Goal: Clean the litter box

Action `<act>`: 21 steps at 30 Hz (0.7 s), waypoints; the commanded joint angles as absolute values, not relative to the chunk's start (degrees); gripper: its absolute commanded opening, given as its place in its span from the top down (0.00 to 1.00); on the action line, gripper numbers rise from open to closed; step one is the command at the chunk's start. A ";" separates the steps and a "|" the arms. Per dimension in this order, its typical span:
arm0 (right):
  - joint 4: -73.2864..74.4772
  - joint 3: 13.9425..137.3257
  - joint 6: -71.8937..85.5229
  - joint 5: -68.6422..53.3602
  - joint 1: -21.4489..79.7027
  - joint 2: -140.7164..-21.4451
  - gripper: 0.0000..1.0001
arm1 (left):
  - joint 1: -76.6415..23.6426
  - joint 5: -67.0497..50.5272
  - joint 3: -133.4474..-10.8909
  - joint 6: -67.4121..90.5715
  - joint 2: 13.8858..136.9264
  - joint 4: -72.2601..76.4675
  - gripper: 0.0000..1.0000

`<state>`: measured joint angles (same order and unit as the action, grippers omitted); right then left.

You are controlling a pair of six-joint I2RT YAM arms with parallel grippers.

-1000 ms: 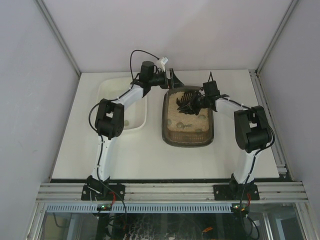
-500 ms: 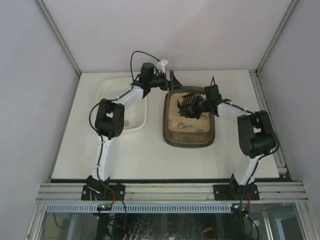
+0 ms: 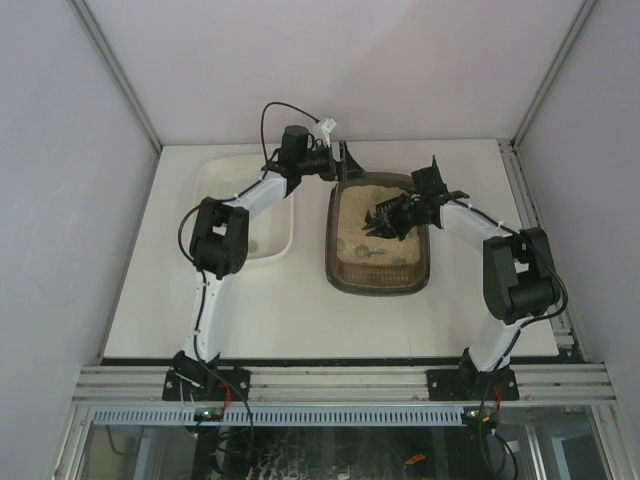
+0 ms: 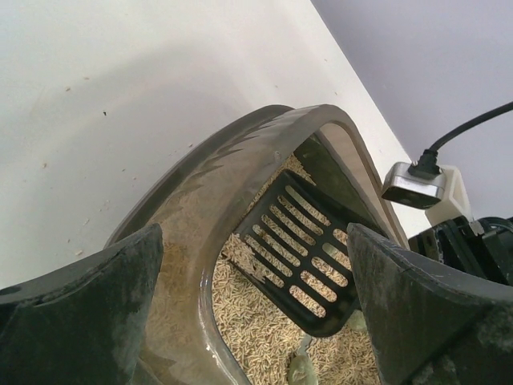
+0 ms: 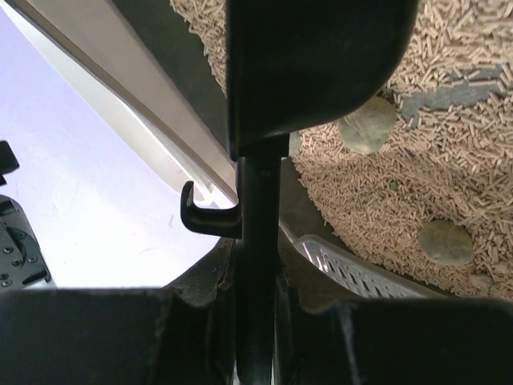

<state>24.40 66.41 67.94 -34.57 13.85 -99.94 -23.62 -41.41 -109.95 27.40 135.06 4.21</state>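
My right fingers, clamped on the handle of the scoop, have dragged it from mid-litter toward the right wall of the litter box, which sits on the desk beside the white tub. My elbow swung outward too. Clumps remain in the litter (so nothing is lifted yet, I judge). My left fingers stay apart, straddling the far-left rim.

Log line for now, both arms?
left gripper: open astride litter box rim | right gripper: shut on scoop | scoop: tilted over litter | lumps: on litter
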 commanded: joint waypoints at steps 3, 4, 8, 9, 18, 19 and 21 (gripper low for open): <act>29.30 73.68 66.29 -31.17 13.23 -103.64 1.00 | -24.77 -46.22 -107.90 29.03 133.64 3.87 0.01; 29.48 74.52 66.33 -31.41 13.19 -104.49 1.00 | -24.85 -46.42 -107.78 29.27 133.60 4.09 0.01; 31.24 78.04 65.99 -31.47 13.40 -107.78 1.00 | -25.02 -46.71 -107.15 30.09 133.61 4.98 0.02; 31.77 78.93 65.89 -31.39 13.48 -108.48 1.00 | -25.03 -46.72 -107.14 30.14 133.57 5.03 0.02; 36.41 84.27 64.86 -27.83 14.10 -112.74 1.00 | -25.17 -47.44 -107.23 31.98 133.61 6.86 0.02; 36.27 84.07 64.97 -27.23 14.21 -112.68 1.00 | -25.22 -47.51 -107.16 32.31 133.56 7.12 0.02; 31.97 82.33 65.99 -29.50 14.40 -112.87 1.00 | -25.30 -47.63 -106.63 33.18 133.39 8.10 0.02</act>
